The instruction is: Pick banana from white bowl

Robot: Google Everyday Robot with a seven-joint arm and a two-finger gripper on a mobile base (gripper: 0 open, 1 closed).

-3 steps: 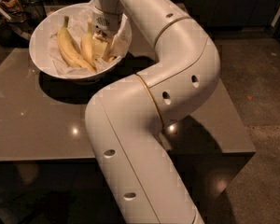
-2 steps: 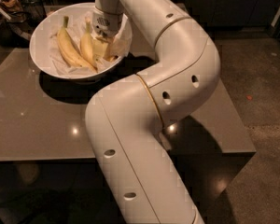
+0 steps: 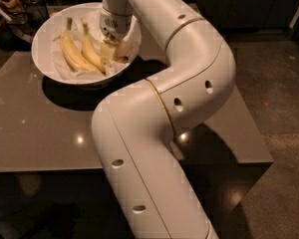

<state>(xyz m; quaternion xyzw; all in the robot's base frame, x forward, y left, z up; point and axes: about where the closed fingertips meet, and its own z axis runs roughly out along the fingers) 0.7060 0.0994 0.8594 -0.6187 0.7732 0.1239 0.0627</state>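
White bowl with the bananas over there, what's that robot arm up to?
A white robot arm reaches across the table with its hand lowered into the white bowl. Two bananas lie there on crumpled paper. The hand sits right beside the shorter banana with the pale stem, and the longer banana lies to that one's left. Both rest in the bowl, and nothing is lifted yet.

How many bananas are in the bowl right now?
2. The longer banana lies left in the white bowl; the shorter banana lies just right of it, beside the gripper, which sits in the bowl's right side. The gripper may hide something more.
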